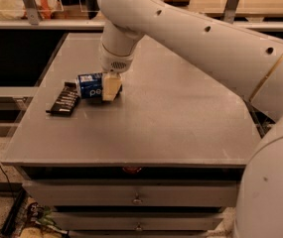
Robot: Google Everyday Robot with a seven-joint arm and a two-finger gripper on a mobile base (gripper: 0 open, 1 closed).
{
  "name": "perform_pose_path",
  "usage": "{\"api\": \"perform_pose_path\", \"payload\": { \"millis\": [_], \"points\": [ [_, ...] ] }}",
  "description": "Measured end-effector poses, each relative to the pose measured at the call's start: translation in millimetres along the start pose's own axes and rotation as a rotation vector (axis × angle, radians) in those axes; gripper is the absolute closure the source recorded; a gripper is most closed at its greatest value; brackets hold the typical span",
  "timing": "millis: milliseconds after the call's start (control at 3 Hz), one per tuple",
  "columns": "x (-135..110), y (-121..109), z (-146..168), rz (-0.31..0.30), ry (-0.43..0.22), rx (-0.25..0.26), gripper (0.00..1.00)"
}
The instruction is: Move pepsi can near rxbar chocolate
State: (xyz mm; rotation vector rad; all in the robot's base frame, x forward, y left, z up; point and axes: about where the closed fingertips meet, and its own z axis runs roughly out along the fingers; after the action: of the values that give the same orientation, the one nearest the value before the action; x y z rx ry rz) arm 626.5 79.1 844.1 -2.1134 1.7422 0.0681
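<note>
Lying on its side toward the left edge of the grey table (180,128), about midway between far and near edges: pepsi can (90,86), silver end pointing left. Clenched around it from above by the gripper (105,83), cream finger (110,88) pressed to the can's near side. Just left of the can, flat and slanted: rxbar chocolate (64,99). Reaching in from the right: white arm (190,33).

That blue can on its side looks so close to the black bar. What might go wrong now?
The blue aluminium pepsi can lies on its side in the claw, so it may roll once released. Its end sits right beside the flat black wrapped bar; moving closer could shove the bar toward the grey table's left edge.
</note>
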Motion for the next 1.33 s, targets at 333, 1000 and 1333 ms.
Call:
{"api": "perform_pose_path", "payload": {
  "millis": [333, 1000, 1333],
  "points": [
    [-3.1, 0.4, 2.5, -0.004, 0.000, -0.009, 0.82],
    [-3.9, 1.7, 5.5, -0.003, 0.000, -0.022, 0.35],
    [-4.5, 1.2, 3.5, -0.003, 0.000, -0.023, 0.12]
  ]
}}
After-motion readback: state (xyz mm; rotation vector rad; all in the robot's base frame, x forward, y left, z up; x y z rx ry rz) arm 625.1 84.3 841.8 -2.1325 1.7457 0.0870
